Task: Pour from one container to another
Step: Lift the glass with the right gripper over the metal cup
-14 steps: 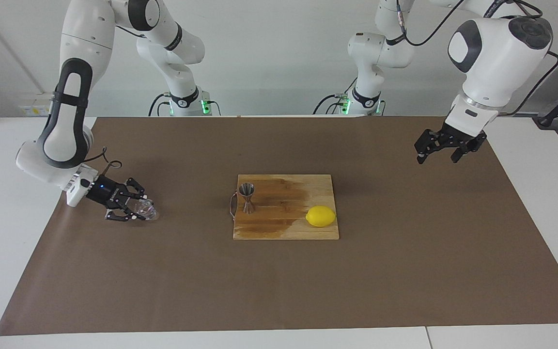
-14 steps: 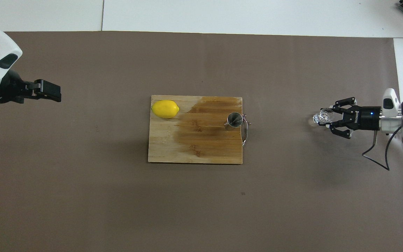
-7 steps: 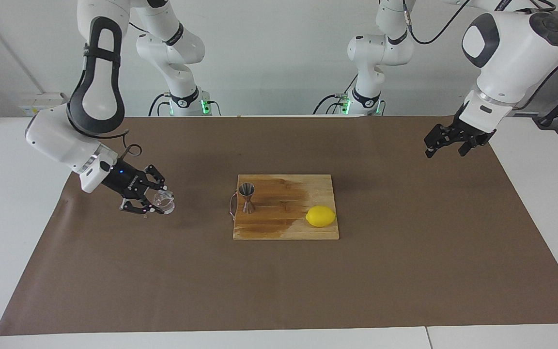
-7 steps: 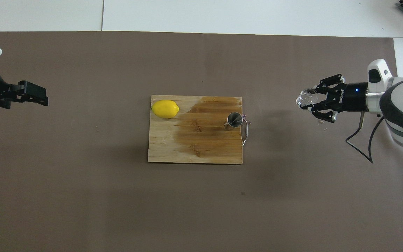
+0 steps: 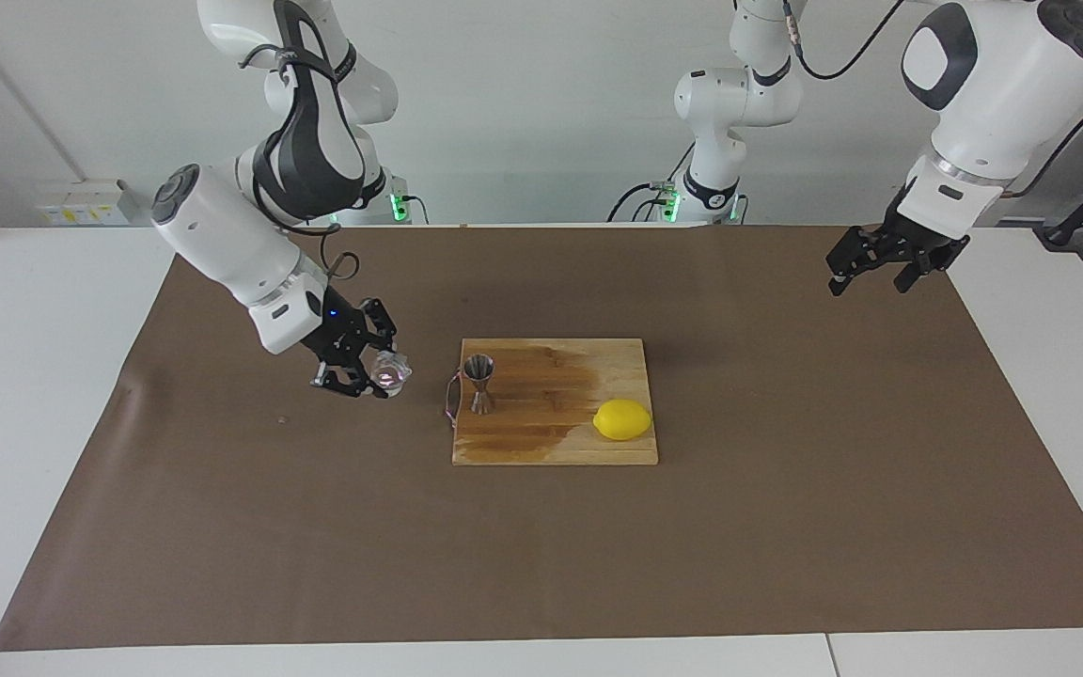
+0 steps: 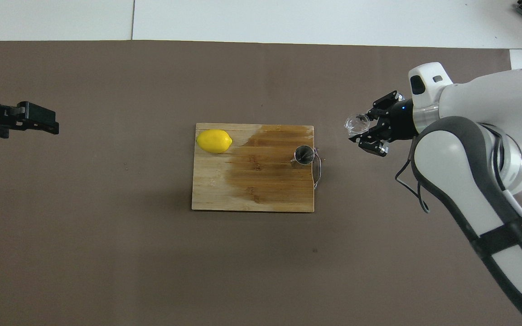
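So the glass cup (image 5: pixel 389 374) is gripped between the jaws of the right gripper (image 5: pixel 365 365), a bit left of centre in the facing view, and it's held up over the brown mat (image 5: pixel 316 527) just beside the handle end of the cutting board (image 5: pixel 551 442). In the overhead view the same cup (image 6: pixel 357 123) is seen right of the board, off the right gripper's tip (image 6: pixel 369 131). The steel jigger (image 5: pixel 479 382) is stood upright on the board's left edge in the facing view, apart from the cup. A lemon (image 5: pixel 622 419) is parked at the board's lower right corner there, and a dark wet-looking patch is spread across the wood. The left gripper (image 5: pixel 887 265) is hung over the mat in the upper right of the frame, nothing held, and its jaws are wide open. The tabletop (image 5: pixel 34 376) shows white around the mat.
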Available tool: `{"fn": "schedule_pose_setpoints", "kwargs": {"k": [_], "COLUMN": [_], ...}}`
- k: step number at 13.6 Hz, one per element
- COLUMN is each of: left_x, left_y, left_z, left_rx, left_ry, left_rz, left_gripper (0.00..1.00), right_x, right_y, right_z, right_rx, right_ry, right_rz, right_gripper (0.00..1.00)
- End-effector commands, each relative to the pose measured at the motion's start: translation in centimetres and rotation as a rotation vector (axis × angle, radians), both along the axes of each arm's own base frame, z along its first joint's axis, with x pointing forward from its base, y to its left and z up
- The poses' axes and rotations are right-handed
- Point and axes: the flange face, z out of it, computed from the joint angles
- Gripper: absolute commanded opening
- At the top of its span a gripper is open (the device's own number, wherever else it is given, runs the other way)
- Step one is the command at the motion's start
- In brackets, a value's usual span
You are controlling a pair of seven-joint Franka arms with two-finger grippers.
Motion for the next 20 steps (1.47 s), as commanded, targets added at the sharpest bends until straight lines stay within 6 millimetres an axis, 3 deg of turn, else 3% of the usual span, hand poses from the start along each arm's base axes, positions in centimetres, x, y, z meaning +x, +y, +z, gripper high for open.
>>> {"fn": "schedule_pose_setpoints", "kwargs": {"k": [1,7,10,20], "left_x": [-0.6,-0.6,-1.1,-1.0], "left_y": [0.1,0.1,0.3,1.4], "left_z": [0.3,0.2,-0.1,-0.1], "left_rx": [0.018,0.012,0.013,0.050], "left_ry": [-0.005,-0.010,-0.002,-0.004], "left_rz": [0.012,0.008,0.010,0.015], "left_gripper": [1.00,1.00,1.00,1.00], "right_x": [-0.2,-1.6,-2.3,-3.9], "right_y": [1.8,6.7,8.1,10.6], "right_z": [0.3,0.4,0.7,0.8], "right_rx": [-0.053,-0.127,-0.155,-0.280], "right_ry": [0.004,0.025,0.026,0.052], "right_rz": [-0.010,-0.011,0.012,-0.016], "right_gripper": [0.00,0.00,0.00,0.00]}}
